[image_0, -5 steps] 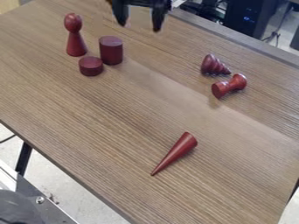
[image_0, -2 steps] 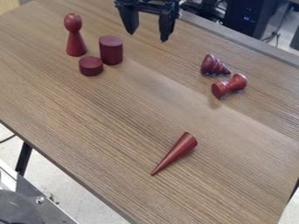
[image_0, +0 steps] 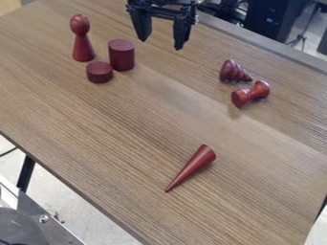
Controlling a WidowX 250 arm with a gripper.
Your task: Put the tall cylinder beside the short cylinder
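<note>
Stands upright on the brown wood-grain desk (image_0: 159, 115) as a smooth dark-red tall cylinder (image_0: 121, 56), lower left of the spread tool (image_0: 161, 44). Is hemmed in, away from the tool, by a squat dark-red short cylinder (image_0: 99, 72) and a red round-headed peg (image_0: 81, 40). Includes, lower right of the tool, a ridged dark-red cone (image_0: 232, 71) beside a red waisted piece (image_0: 250, 94); well below, a smooth red cone (image_0: 195, 165), lying down.

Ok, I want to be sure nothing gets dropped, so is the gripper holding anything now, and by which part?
Nothing is held: the gripper hangs over the table with its fingers apart.
</note>
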